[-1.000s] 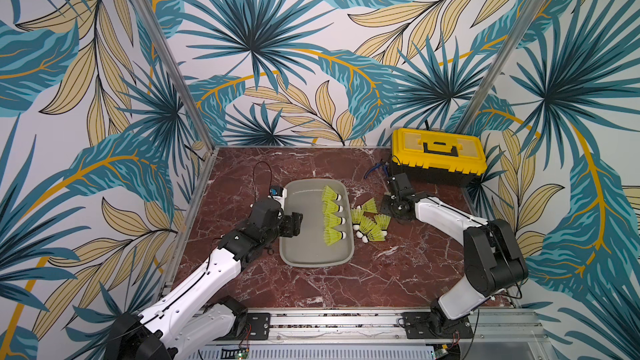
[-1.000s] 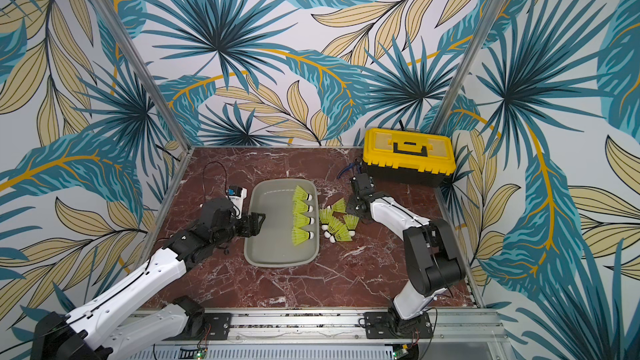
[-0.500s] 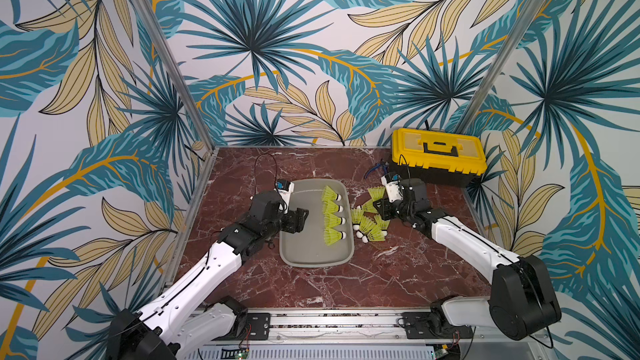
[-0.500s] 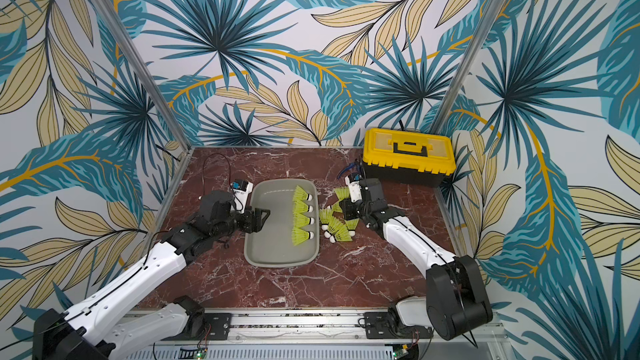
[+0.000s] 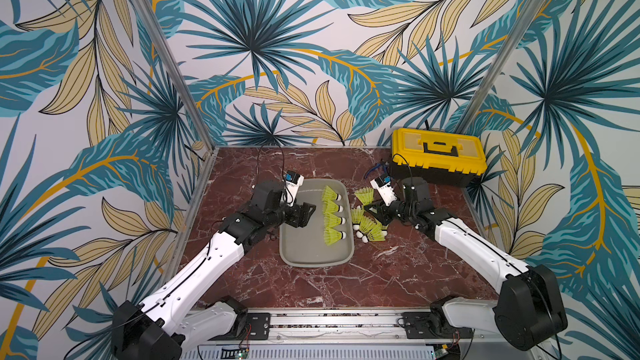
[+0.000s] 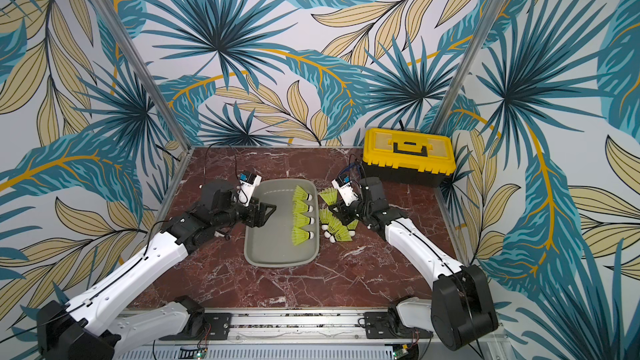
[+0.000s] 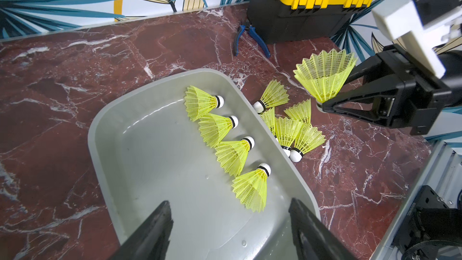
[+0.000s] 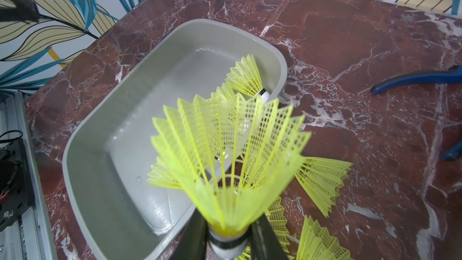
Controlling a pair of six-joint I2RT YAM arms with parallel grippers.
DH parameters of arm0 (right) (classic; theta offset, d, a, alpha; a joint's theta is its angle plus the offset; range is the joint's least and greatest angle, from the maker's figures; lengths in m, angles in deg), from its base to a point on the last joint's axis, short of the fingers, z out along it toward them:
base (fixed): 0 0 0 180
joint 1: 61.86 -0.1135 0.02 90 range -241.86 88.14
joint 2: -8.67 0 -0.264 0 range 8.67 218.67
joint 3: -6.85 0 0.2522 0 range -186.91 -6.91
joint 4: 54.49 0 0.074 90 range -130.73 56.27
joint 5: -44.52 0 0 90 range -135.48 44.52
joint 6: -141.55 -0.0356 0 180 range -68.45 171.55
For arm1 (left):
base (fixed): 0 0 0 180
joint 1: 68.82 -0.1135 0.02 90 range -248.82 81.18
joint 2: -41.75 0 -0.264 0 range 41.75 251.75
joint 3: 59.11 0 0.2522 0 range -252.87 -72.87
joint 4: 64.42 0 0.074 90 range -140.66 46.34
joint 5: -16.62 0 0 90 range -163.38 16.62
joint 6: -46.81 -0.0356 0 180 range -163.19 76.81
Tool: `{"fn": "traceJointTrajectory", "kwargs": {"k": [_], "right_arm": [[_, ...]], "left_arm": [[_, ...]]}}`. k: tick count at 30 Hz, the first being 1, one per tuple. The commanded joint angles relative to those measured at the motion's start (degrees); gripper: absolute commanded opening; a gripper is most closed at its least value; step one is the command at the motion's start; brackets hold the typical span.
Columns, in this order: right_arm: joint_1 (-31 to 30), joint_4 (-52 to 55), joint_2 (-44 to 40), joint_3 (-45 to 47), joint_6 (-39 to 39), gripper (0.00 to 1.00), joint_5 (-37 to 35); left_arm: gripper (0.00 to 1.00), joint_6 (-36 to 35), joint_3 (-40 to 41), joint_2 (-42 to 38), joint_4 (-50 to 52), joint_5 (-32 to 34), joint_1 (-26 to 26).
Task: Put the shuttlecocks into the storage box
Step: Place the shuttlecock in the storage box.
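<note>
Red marble bench (image 5: 311, 289) is carrying everything. Yellow-lidded toolbox (image 5: 438, 154) is sitting behind the right fingers (image 5: 372, 208). The storage box (image 5: 301, 254) is lying between the two sets of fingers. The left fingers (image 5: 309, 210) are hovering wide apart over its edge, holding nothing. The right fingers are pinching one shuttlecock (image 8: 230, 151) by its white tip, skirt flaring upward. Ahead of the left fingers, four shuttlecocks (image 7: 232, 153) are lying in a row inside the box. Below the right fingers, five loose shuttlecocks (image 7: 290, 126) are lying heaped on the bench. Blue-handled pliers (image 7: 250, 38) are lying beyond them.
</note>
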Motion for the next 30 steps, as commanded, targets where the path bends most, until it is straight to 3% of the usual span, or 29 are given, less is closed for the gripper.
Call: {"fn": "traceJointTrajectory", "kwargs": {"k": [1,8,16,23,30], "right_arm": [[-0.96,4.04,-0.14,-1.75,3.67,0.16,2.02],[-3.13,8.09,2.52,-5.3,6.39,0.16,4.62],[-6.43,11.74,6.42,-9.2,8.35,0.17,6.74],[-8.57,12.99,8.39,-11.27,8.78,0.17,8.48],[-10.08,14.24,9.96,-12.57,9.39,0.17,10.06]], "left_arm": [[0.76,-4.73,-5.83,1.56,2.33,-3.66,-0.34],[0.76,-12.13,-13.88,7.73,7.28,-15.58,-0.33],[0.76,-15.81,-19.75,13.78,10.7,-26.19,-0.08],[0.74,-17.91,-21.87,17.64,14.03,-28.11,0.27],[0.64,-18.96,-22.33,19.38,14.96,-28.36,0.45]]}}
